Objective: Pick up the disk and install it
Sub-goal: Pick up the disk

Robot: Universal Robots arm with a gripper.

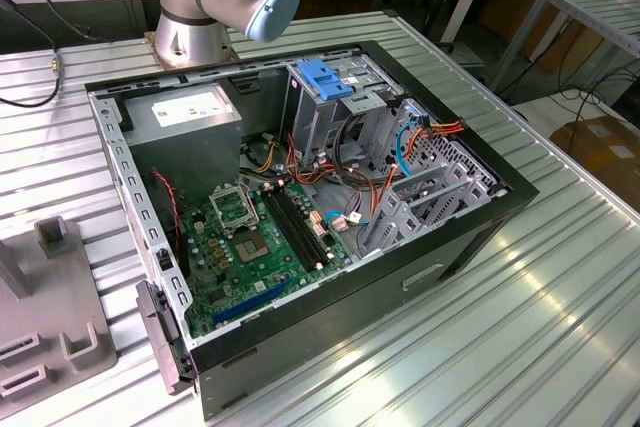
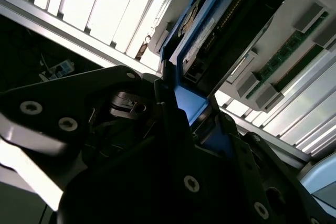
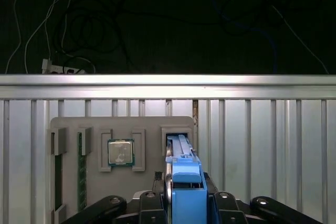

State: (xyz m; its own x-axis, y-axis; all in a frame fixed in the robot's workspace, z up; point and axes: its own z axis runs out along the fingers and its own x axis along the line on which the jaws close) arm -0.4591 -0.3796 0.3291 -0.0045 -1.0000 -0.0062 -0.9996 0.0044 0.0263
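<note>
So we've got the big ribbed aluminium table (image 1: pixel 560 277) with the open computer case (image 1: pixel 330 347) sitting on it, its drive cage with the blue latch (image 1: pixel 325 77) at the far side and loose cables right beside that. In the first wrist view the grey holder tray (image 3: pixel 147 124) lies near the table edge, and the disk (image 3: pixel 186 182) stands on edge at one of its slots, apart from the case. The gripper (image 3: pixel 186 205) looks clamped on the disk's blue end, fingers tight on both sides. Our worry: that's a narrow plastic hold, so the disk could tilt or slip, or a rail could bind on the slot wall and drag the tray, knocking the processor chip (image 3: pixel 121 152).
</note>
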